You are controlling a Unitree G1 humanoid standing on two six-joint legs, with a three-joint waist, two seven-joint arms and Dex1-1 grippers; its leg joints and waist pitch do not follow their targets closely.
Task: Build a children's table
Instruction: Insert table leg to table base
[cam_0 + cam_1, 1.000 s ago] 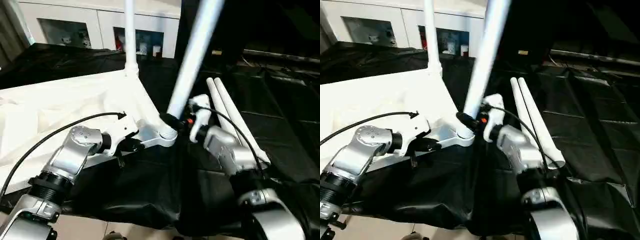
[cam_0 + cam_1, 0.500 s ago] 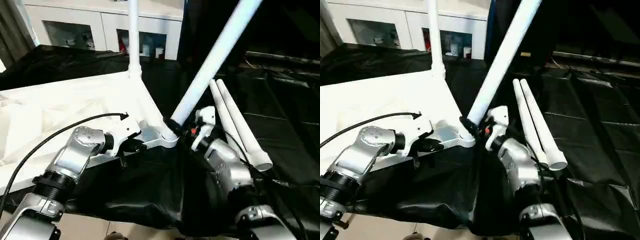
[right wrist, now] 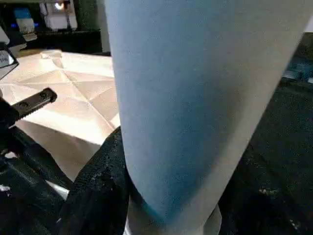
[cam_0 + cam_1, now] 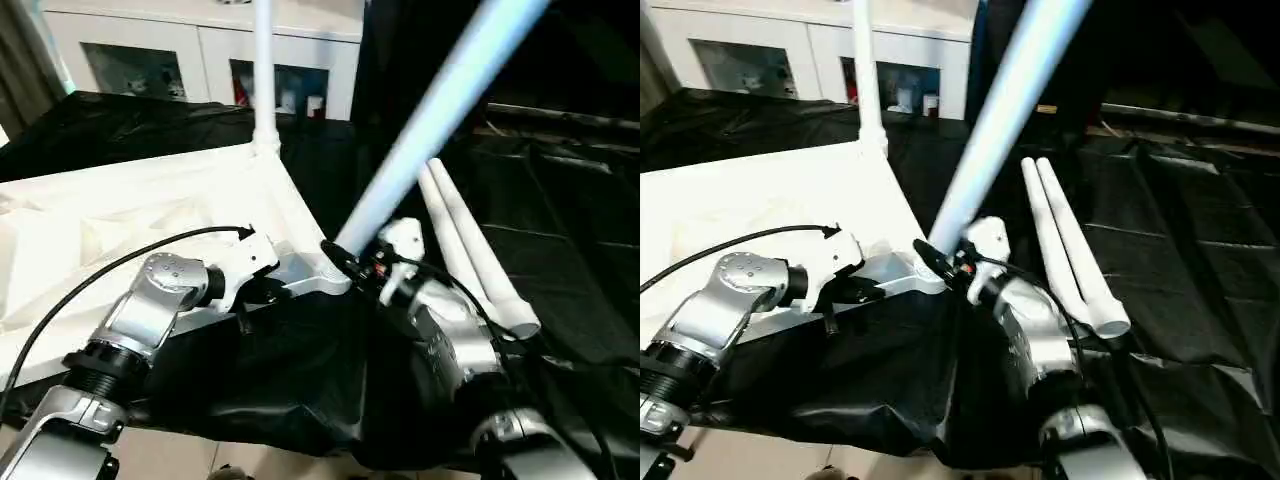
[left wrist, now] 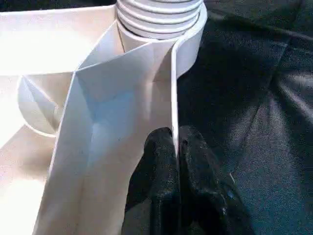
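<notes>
Top [image 4: 150, 215] lying underside up | left gripper [image 5: 176, 147] pinching rim | right gripper [image 4: 940, 258] clamping tilted leg [image 4: 440, 110] at socket [image 4: 335, 275] | risk: leg cross-threading, jamming, slipping out

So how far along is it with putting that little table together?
One leg already stands upright in the far corner of the upturned top. The right end effector holds a second leg, tilted, at the near corner socket, while the left end effector pinches the rim. Two legs lie on the black cloth, not yet fitted.
</notes>
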